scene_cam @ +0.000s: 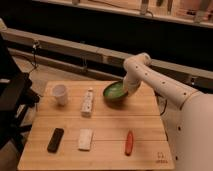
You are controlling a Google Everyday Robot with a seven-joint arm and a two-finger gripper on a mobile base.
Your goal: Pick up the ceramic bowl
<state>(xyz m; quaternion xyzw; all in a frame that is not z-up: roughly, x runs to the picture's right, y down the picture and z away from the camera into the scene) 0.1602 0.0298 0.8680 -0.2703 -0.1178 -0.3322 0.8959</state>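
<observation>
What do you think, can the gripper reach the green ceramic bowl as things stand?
Yes: the gripper sits at the rim of the ceramic bowl, with nothing between them.

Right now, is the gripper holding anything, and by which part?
Cannot be told: the gripper sits at the right rim of the ceramic bowl.

One each: ceramic bowl point(114, 92), white cup point(60, 93), white bottle point(88, 102), black slab point(55, 139), white block point(85, 139), red stick point(129, 142), gripper point(128, 91) at bowl rim.
</observation>
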